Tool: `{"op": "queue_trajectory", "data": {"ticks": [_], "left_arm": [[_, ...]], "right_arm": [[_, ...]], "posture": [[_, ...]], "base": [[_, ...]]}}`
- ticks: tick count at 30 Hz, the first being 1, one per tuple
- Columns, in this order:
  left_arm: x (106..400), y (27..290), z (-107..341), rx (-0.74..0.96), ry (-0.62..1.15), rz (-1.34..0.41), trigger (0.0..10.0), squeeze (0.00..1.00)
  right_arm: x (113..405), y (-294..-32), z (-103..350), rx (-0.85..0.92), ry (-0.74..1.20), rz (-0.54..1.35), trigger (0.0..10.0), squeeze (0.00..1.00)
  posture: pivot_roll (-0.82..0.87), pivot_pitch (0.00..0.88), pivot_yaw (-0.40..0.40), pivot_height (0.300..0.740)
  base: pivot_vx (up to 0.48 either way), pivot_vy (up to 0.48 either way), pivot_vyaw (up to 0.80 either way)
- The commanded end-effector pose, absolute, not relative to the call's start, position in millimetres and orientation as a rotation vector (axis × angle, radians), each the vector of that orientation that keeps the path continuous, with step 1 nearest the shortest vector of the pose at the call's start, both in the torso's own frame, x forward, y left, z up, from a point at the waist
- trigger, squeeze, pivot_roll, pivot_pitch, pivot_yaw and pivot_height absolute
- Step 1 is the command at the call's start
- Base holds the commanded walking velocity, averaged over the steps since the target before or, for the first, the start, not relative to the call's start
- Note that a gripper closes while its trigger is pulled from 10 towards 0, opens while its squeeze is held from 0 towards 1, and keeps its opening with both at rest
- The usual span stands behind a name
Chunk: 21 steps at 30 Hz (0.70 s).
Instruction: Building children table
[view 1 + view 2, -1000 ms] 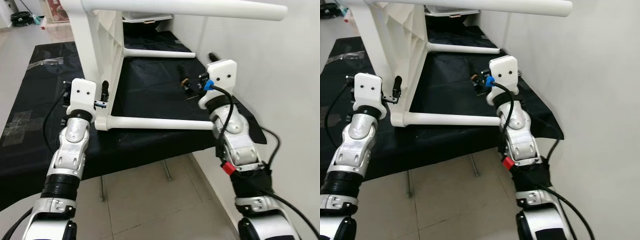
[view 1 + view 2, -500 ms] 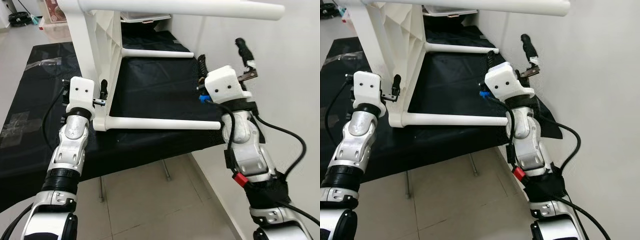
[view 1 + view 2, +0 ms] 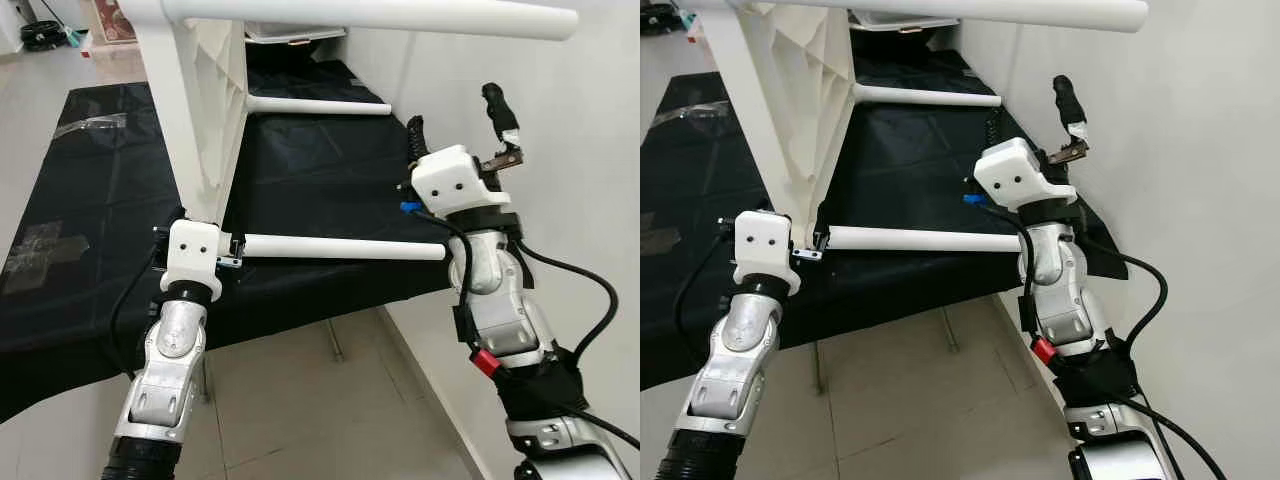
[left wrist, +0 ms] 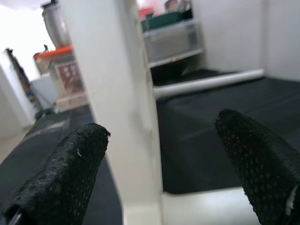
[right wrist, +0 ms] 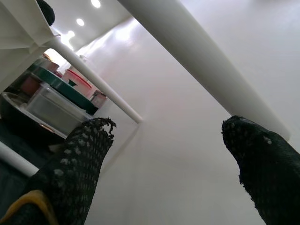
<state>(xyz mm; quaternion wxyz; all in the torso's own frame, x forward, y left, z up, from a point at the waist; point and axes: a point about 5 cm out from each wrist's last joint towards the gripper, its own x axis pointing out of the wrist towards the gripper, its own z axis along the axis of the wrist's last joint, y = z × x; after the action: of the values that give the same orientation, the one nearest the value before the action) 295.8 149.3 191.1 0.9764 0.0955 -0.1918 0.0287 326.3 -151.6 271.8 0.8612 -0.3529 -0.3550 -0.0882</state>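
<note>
A white children's table lies on its side on the black-covered bench. Its ribbed top panel stands upright, and its round legs point right toward the wall. The near lower leg lies along the bench's front edge, with the upper leg overhead. My left gripper is open at the panel's near bottom corner, one finger on each side of the white edge. My right gripper is open and empty. It points upward beside the wall, above the free end of the near leg.
A white wall stands close on the right. Pale tiled floor lies below the bench's front edge. Plastic storage boxes sit at the far end of the bench. A second lower leg lies farther back.
My right gripper has turned upward beside the wall. My left gripper has dropped down to the panel's near bottom corner, by the near leg's joint.
</note>
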Motion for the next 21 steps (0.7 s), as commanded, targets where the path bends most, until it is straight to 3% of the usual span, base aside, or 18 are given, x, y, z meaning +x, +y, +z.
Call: {"op": "queue_trajectory", "data": {"ticks": [1, 4, 10, 11, 14, 21], "left_arm": [[292, 142, 183, 0.181, -0.353, 0.0, 10.0, 0.0], [292, 129, 178, 0.107, -0.328, -0.121, 10.0, 0.0], [307, 132, 182, 0.054, -0.314, -0.144, 10.0, 0.0], [308, 133, 184, 0.05, -0.312, -0.144, 10.0, 0.0], [311, 129, 195, 0.037, -0.317, -0.156, 10.0, 0.0], [307, 126, 191, 0.028, -0.3, -0.169, 10.0, 0.0]], "right_arm": [[325, -150, 273, -0.76, -0.773, -0.197, 10.0, 0.0], [323, -154, 284, -0.805, -0.819, -0.266, 10.0, 0.0], [329, -152, 279, -0.771, -0.783, -0.199, 10.0, 0.0], [330, -151, 277, -0.748, -0.773, -0.172, 10.0, 0.0], [331, -130, 242, -0.456, -0.546, 0.074, 10.0, 0.0], [322, -126, 223, -0.399, -0.492, 0.064, 10.0, 0.0]], "posture": [[0.04, 0.089, -0.037, 0.74], [0.03, 0.083, -0.036, 0.74], [0.03, 0.074, -0.031, 0.74], [0.03, 0.073, -0.029, 0.74], [0.02, 0.07, -0.026, 0.74], [0.03, 0.066, -0.032, 0.74]], "base": [[0.0, 0.0, 0.0], [0.0, 0.0, 0.0], [0.0, 0.0, 0.0], [0.0, 0.0, 0.0], [0.0, 0.0, 0.0], [0.0, 0.0, 0.0]]}}
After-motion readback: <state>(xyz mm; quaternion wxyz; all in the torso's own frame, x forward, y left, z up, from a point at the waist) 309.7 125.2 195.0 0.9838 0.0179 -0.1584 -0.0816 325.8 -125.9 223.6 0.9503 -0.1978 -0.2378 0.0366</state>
